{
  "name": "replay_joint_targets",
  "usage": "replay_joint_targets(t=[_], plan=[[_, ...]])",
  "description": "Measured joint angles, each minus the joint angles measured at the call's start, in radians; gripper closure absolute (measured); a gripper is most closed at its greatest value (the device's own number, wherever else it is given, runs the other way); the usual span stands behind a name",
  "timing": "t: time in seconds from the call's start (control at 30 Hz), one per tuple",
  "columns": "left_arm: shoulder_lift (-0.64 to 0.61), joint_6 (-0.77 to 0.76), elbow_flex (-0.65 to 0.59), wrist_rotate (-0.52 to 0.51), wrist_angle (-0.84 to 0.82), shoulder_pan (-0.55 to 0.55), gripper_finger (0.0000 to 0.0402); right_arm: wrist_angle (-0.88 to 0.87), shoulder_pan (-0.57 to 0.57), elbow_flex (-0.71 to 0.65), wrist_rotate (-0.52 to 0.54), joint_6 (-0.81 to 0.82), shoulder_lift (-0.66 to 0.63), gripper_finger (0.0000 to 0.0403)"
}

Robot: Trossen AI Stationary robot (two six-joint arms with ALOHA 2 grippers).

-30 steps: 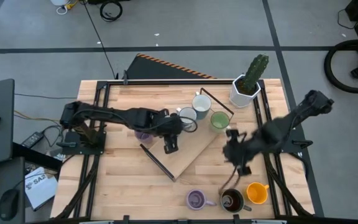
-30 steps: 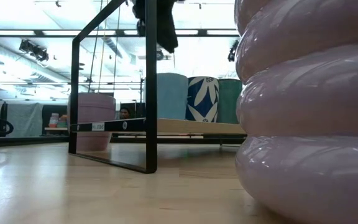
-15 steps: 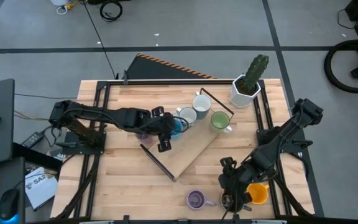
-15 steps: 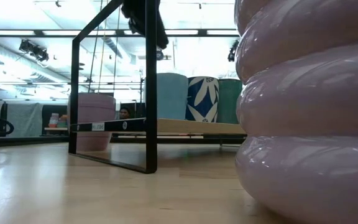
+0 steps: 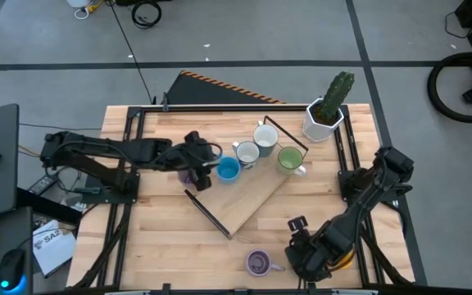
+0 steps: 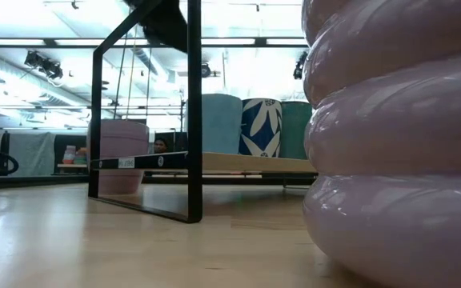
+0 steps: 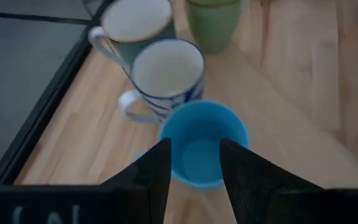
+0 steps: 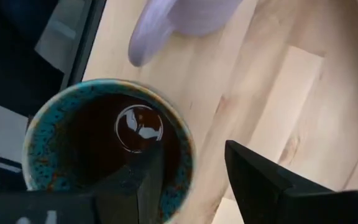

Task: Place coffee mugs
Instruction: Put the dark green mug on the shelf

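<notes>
In the high view my left gripper [image 5: 206, 170] is open just left of the blue mug [image 5: 228, 170], which stands on the slanted wooden board beside a blue-patterned mug [image 5: 246, 152], a white mug [image 5: 265, 136] and a green mug [image 5: 289, 158]. The left wrist view shows the blue mug [image 7: 204, 143] just beyond my open fingers, untouched. A lavender mug [image 5: 188, 177] peeks out under that arm. My right gripper [image 5: 306, 258] is open over the dark brown mug [image 8: 104, 149] near the table's near edge, between another lavender mug [image 5: 258, 263] and the orange mug [image 5: 342, 260]. My right gripper comes at the dark brown mug from above. One finger [image 8: 148, 180] stands over the hollow and the other [image 8: 253, 174] outside, with the rim [image 8: 188, 155] between them. I cannot tell whether either finger touches it. The mug stands upright on the table.
The white cactus pot [image 5: 324, 119] stands at the far right corner. A thin black frame [image 6: 190, 112] edges the board [image 5: 252, 197]. Black rails run along both table sides. In the low view the near lavender mug [image 6: 390, 144] fills the right half.
My left gripper has drawn back from the blue mug toward the table's left edge, and the mug now shows standing clear on the board. My right gripper has swung toward the near edge and come down over the dark brown mug.
</notes>
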Motion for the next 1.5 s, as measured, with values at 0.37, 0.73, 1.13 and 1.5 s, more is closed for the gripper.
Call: replay_joint_targets(t=[0.37, 0.73, 1.13, 1.5], plan=[[-0.159, -0.091, -0.1, 0.004, 0.026, 0.024, 0.026, -0.042, -0.013, -0.034, 0.003, -0.062, 0.045, 0.0268], [-0.234, -0.12, -0.098, 0.026, 0.038, 0.021, 0.026, -0.078, -0.048, -0.033, -0.013, -0.104, 0.056, 0.0359], [-0.262, -0.127, -0.1, 0.073, 0.064, 0.02, 0.026, -0.143, -0.242, -0.037, 0.158, -0.218, -0.13, 0.0359], [-0.263, -0.127, -0.099, 0.073, 0.112, 0.021, 0.026, -0.128, -0.581, 0.018, 0.139, -0.326, -0.147, 0.036]])
